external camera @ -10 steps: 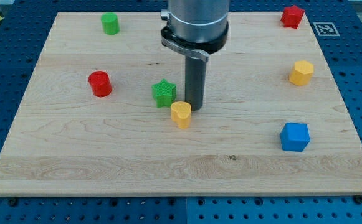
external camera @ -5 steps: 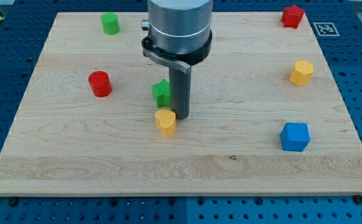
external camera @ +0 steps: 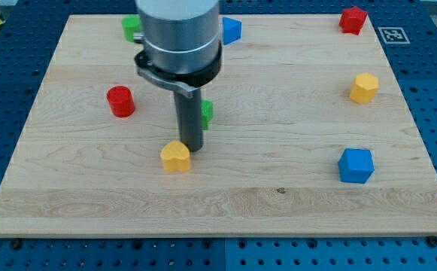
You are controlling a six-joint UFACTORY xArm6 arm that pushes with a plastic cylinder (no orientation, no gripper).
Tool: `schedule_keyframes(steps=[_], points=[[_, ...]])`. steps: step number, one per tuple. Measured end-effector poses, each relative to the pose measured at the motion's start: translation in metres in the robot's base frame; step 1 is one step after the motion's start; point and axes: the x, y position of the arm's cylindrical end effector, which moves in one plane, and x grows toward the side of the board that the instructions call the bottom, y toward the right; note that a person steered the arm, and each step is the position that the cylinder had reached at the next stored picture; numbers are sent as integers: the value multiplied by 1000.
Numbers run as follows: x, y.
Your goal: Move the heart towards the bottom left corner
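Observation:
The yellow heart (external camera: 176,156) lies on the wooden board (external camera: 278,188), left of centre and a little below the middle. My tip (external camera: 190,148) stands right against the heart's upper right side, touching it. The rod and arm body hide most of the green star (external camera: 206,113), which sits just above and right of the tip.
A red cylinder (external camera: 119,101) stands at the left. A green cylinder (external camera: 131,27) and a blue block (external camera: 232,30) peek out beside the arm at the top. A red block (external camera: 353,19) is at top right, a yellow hexagon (external camera: 364,88) at right, a blue block (external camera: 355,165) at lower right.
My tip has moved down and to the left, pushing the yellow heart the same way, away from the green star. The blue block at the top has come into view.

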Motion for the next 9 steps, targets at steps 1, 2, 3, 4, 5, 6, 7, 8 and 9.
schedule_keyframes(steps=[1, 2, 3, 4, 5, 6, 7, 8, 9], points=[[12, 14], [22, 21], [22, -15], [22, -34], [26, -56], [31, -78], [32, -59], [41, -40], [47, -92]])
